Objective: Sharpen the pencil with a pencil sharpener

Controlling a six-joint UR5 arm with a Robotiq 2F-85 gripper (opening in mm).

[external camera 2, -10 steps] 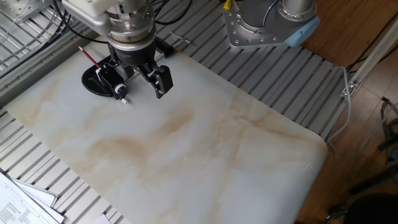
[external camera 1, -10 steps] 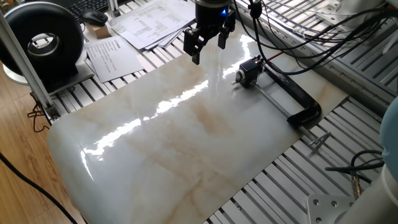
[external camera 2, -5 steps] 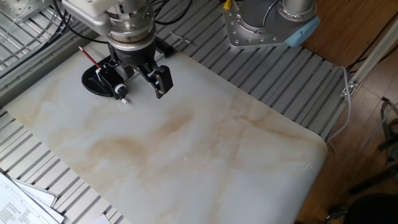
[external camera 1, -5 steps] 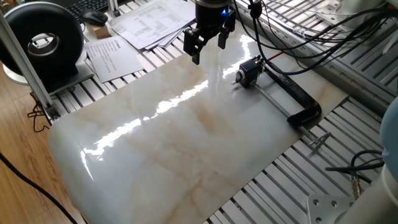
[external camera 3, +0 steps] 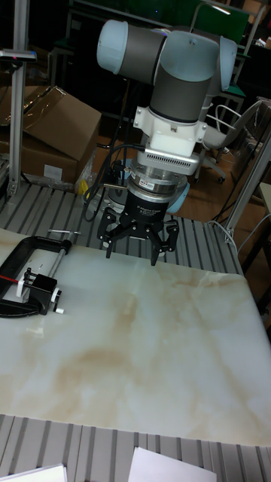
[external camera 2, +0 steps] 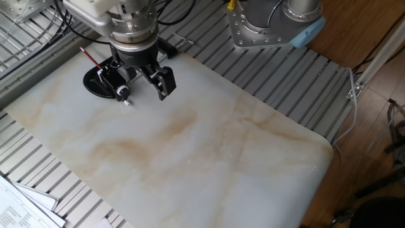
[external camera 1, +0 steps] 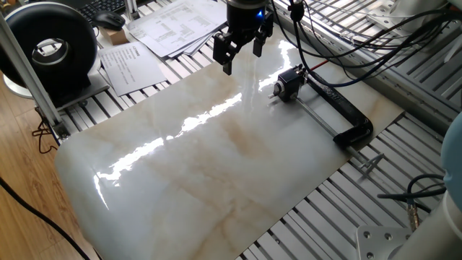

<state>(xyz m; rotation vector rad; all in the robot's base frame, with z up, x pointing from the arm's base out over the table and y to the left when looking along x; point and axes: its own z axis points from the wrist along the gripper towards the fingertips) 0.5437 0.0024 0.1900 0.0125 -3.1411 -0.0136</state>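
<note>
Glossy marble-patterned tabletop (external camera 1: 180, 166) with a small, rigid pencil sharpener (external camera 1: 289, 85) upper right of centre, seemingly pinned by a black clamp (external camera 1: 346, 115), its thin red pencil (external camera 2: 90, 57) likely light, brittle, best gripped mid-shaft; gripper (external camera 1: 242, 49) hovers nearby, fingers apart, empty.

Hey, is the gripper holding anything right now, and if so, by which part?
Nothing is held. The gripper hangs open and empty. The pencil is over in the sharpener.
</note>
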